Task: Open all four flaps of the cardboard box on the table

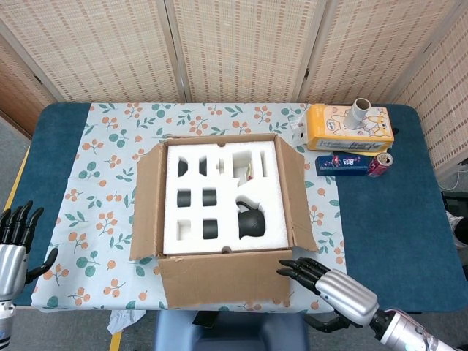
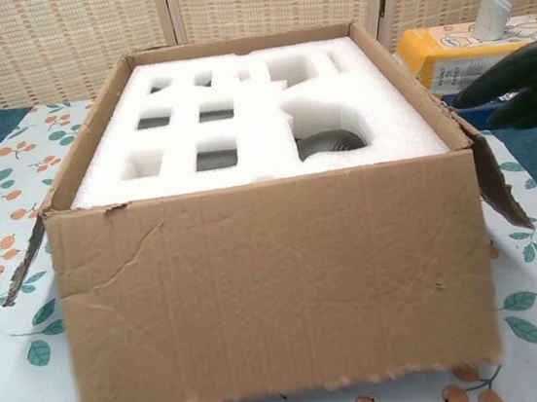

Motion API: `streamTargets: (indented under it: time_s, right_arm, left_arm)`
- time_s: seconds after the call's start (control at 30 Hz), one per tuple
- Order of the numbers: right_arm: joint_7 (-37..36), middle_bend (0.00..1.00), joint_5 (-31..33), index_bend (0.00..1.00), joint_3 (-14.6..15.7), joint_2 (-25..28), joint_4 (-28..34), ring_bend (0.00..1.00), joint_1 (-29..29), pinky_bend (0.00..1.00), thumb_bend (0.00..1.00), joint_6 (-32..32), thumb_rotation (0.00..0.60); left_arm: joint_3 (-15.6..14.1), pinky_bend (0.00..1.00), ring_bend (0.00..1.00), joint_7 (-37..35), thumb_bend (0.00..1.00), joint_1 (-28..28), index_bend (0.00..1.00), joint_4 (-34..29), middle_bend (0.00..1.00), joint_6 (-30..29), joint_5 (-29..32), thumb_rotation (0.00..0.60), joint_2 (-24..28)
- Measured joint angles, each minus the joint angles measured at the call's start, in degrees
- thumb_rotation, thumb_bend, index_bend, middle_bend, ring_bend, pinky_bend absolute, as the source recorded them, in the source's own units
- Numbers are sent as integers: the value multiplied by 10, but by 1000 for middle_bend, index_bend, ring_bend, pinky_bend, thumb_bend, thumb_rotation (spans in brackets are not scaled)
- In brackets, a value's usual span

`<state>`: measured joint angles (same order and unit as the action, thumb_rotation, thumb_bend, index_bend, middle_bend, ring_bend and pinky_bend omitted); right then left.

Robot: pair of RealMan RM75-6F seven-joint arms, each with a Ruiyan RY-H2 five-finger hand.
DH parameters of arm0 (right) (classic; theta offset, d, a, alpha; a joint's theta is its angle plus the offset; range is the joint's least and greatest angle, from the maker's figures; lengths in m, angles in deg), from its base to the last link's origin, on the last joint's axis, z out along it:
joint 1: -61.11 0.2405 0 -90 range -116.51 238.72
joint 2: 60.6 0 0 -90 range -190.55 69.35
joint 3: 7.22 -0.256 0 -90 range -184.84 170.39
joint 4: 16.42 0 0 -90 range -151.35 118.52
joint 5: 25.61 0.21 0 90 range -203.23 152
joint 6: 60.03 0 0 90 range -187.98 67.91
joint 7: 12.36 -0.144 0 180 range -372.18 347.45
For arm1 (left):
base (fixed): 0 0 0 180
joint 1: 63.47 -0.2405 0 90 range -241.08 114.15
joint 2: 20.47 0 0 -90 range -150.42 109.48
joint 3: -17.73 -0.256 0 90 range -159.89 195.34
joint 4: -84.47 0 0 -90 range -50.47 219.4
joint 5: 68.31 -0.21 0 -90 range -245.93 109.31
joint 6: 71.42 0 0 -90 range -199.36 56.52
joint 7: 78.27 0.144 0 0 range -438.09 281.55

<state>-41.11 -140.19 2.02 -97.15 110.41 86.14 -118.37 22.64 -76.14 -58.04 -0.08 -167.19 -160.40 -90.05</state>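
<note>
The cardboard box [image 1: 219, 212] stands mid-table on the floral cloth, its top uncovered. White foam [image 1: 219, 194] fills it, with a black teapot [image 1: 249, 223] in one cut-out. The left flap [image 1: 145, 201] and right flap [image 1: 296, 196] slope outward. The near flap [image 1: 223, 278] hangs down over the front wall and fills the chest view as the near flap [image 2: 270, 289]. The far flap does not show. My right hand [image 1: 329, 284] hovers by the near flap's right corner, fingers extended, holding nothing; the chest view catches the right hand [image 2: 524, 86] at the right edge. My left hand [image 1: 14, 238] is off the table's left edge, fingers spread and empty.
A yellow carton [image 1: 349, 128] with a cardboard tube [image 1: 360, 111] on it sits back right. In front of it lie a blue packet [image 1: 344, 163] and a small can [image 1: 380, 164]. A small white object [image 1: 296, 131] lies by the box's far right corner. Woven screens stand behind the table.
</note>
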Motion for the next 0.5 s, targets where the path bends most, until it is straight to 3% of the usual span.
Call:
streamTargets:
  time_s: [0.13,0.27,0.5]
  right_arm:
    - [35,0,2,0,0,4,-4,0,-4,0,438,-1,600]
    - [117,0,16,0,-8,-2,-12,0,-24,0,437,-18,600]
    - [292,0,97,0,-36,-73,-70,0,-75,0,437,-67,600]
  left_arm:
    - [-1,0,0,1,353,0,0,0,0,-1,-3,600,0]
    - [-4,0,0,6,353,0,0,-2,0,0,-7,600,1]
    - [-8,0,0,9,353,0,0,-22,0,20,6,600,11]
